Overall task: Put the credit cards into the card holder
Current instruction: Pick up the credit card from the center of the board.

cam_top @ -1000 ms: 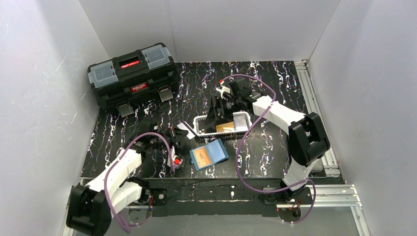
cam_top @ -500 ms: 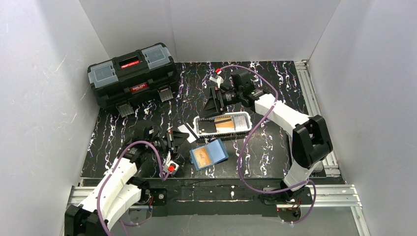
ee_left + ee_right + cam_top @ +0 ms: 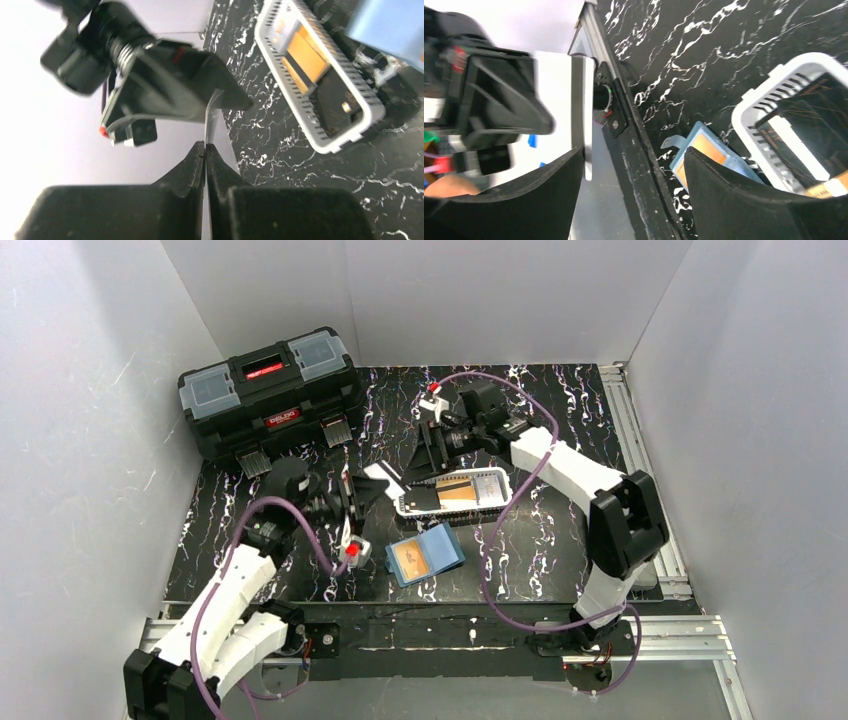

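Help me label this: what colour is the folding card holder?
The square folding card holder is teal-blue; clearest from the top external view.

— how's the light from above?
— bright and even. the white walls glow, and the dark marbled surface carries only soft shadows.
— and your wrist views?
— my left jaws loom dark and unfocused around the pale card. the right view smears at its left edge, and its background is blown white.

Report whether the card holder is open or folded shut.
Open: the card holder lies spread flat, inner faces up, with an orange card showing in its left half.
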